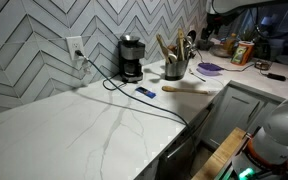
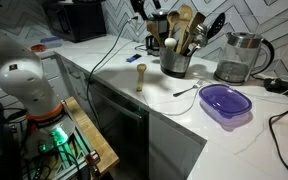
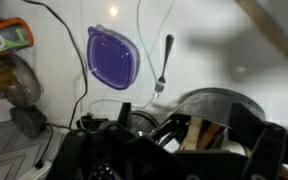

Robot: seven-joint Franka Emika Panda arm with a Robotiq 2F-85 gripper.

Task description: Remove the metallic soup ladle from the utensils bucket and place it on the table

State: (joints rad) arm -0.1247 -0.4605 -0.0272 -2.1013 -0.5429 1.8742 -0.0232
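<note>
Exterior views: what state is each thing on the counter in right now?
utensils bucket: upright, full of utensils.
purple container: lid on.
fork: lying flat on the table.
kettle: upright, lid shut.
coffee maker: upright.
gripper: open.

The table (image 1: pixel 84 125) carries one bucket (image 2: pixel 176 62), one coffee maker (image 1: pixel 132 57), one kettle (image 2: pixel 239 57), one fork (image 2: pixel 187 89), one purple box (image 2: pixel 226 101), one blue item (image 1: pixel 145 92) and one loose wooden tool (image 2: pixel 141 76) (the wooden utensils (image 2: pixel 186 20) crowded in the bucket number at least three).
</note>
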